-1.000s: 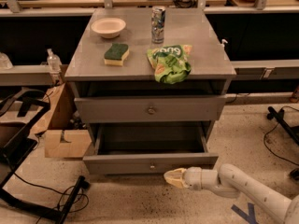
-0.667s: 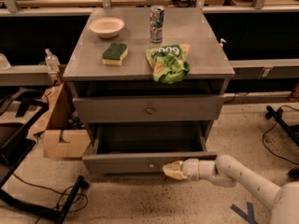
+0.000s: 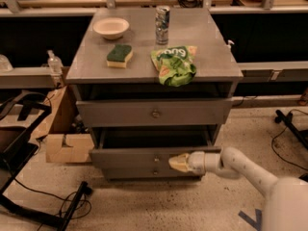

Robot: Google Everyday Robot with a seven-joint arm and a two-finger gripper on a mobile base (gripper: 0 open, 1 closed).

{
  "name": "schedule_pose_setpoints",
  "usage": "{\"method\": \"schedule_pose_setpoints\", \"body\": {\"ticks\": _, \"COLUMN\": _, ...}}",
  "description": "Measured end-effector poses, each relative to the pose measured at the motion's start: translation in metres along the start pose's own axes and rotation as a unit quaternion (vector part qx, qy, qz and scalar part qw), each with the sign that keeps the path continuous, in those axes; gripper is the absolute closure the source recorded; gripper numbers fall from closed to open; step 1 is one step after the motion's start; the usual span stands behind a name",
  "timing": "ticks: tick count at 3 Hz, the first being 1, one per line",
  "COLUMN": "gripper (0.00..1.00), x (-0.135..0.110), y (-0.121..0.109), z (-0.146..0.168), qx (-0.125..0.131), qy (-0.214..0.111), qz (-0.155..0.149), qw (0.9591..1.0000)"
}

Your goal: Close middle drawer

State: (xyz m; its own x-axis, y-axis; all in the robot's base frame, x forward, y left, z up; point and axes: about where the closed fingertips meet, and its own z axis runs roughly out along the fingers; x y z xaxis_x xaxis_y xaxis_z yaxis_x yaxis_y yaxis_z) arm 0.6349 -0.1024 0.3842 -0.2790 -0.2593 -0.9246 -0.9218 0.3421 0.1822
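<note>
The middle drawer of the grey cabinet stands partly open, its flat front panel with a small round knob sticking out a little past the cabinet face. My gripper is at the end of the white arm coming in from the lower right. Its yellowish tip is against the drawer's front panel, just right of the knob. The top drawer front with its knob is above. The lowest drawer front shows as a narrow strip below.
On the cabinet top lie a white bowl, a green-and-yellow sponge, a can and a green chip bag. A cardboard box stands left of the cabinet. Black cables and a frame lie on the floor at left.
The gripper has moved forward against the middle drawer's front. The drawer has slid inward and stands less far out than before.
</note>
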Motion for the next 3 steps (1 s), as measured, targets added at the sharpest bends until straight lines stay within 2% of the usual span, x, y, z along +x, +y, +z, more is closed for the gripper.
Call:
{"method": "schedule_pose_setpoints", "body": {"ticks": 1, "gripper": 1.00, "x": -0.002, "y": -0.003, "z": -0.001, "qx": 0.002, "qy": 0.000, "qz": 0.000, "qw": 1.0000}}
{"method": "schedule_pose_setpoints", "body": {"ticks": 2, "gripper": 1.00, "x": -0.019, "y": -0.046, "z": 0.004, "qx": 0.014, "qy": 0.006, "qz": 0.000, "qw": 0.9999}}
{"method": "schedule_pose_setpoints", "body": {"ticks": 3, "gripper": 1.00, "x": -0.019, "y": -0.046, "z": 0.004, "qx": 0.014, "qy": 0.006, "qz": 0.000, "qw": 0.9999}}
